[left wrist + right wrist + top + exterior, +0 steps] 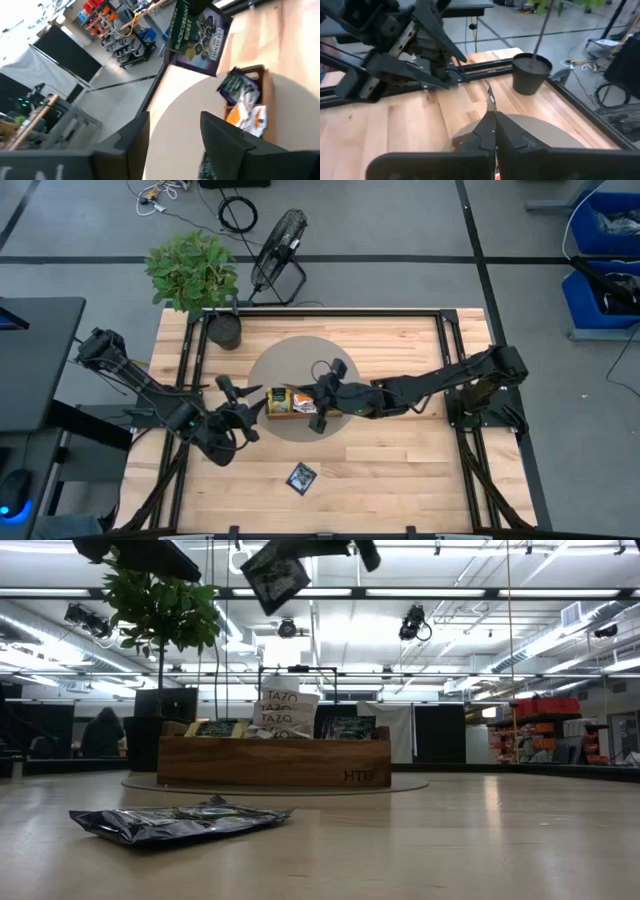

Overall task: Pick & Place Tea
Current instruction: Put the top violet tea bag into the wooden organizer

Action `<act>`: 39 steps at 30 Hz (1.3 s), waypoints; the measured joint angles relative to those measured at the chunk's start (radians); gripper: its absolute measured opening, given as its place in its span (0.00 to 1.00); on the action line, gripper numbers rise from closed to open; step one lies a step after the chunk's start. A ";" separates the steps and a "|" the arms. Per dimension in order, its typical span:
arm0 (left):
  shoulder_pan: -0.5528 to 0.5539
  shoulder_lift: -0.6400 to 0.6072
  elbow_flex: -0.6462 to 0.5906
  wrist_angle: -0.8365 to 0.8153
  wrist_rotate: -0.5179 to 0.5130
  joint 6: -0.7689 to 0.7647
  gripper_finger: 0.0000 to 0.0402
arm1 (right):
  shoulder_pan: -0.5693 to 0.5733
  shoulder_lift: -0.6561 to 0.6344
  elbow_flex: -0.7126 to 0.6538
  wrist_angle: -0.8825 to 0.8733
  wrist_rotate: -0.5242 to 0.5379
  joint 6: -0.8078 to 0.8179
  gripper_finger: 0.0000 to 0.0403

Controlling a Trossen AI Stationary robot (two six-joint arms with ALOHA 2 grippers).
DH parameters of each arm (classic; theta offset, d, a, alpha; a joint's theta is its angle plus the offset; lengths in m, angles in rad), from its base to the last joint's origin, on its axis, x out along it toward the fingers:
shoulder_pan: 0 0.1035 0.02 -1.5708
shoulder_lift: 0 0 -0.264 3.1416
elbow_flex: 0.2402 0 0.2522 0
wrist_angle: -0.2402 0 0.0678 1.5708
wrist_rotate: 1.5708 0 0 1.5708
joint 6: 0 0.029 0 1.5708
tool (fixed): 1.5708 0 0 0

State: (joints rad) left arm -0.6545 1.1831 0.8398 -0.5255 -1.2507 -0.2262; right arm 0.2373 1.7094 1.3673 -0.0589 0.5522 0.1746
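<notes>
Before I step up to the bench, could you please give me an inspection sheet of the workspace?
Surface: wooden table with a round grey mat at its middle.
Job's things: wooden tray on the mat, holding tea packets; a loose dark packet lies on the bare wood, apart from the tray; a raised packet is held in the air.
Clutter: potted plant at the table's back edge.
Hands: left hand open and empty, beside the tray; right hand shut on the raised packet.
Cables: nothing seen on the table; coiled cables on the floor.
Surroundings: floor fan, blue bins.
</notes>
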 joint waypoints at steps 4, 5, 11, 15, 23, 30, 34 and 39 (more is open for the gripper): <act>-0.019 0.000 0.000 0.020 0.001 -0.063 0.50 | 0.034 -0.044 -0.099 0.127 0.017 -0.002 0.00; -0.025 0.000 0.000 0.032 0.001 -0.072 0.51 | 0.042 -0.052 -0.121 0.164 0.015 -0.015 0.00; -0.065 0.000 0.000 0.160 0.003 -0.066 0.54 | 0.092 -0.060 -0.170 0.308 -0.036 -0.120 0.00; -0.073 0.001 0.000 0.269 0.057 -0.021 0.55 | 0.124 -0.061 -0.170 0.334 -0.053 -0.178 0.00; -0.027 0.001 0.000 0.579 0.286 0.221 0.55 | 0.161 -0.061 -0.170 0.370 -0.070 -0.221 0.00; 0.036 0.001 0.000 0.609 0.433 0.234 0.55 | 0.169 -0.061 -0.170 0.441 -0.063 -0.262 0.00; 0.053 0.001 0.000 0.649 0.468 0.254 0.55 | 0.169 -0.061 -0.170 0.445 -0.063 -0.262 0.00; 0.058 0.001 0.000 0.651 0.469 0.270 0.48 | 0.169 -0.061 -0.170 0.445 -0.063 -0.261 0.00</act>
State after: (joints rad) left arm -0.5964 1.1843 0.8398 0.1257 -0.7818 0.0441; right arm 0.4061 1.6485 1.1972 0.3859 0.4892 -0.0864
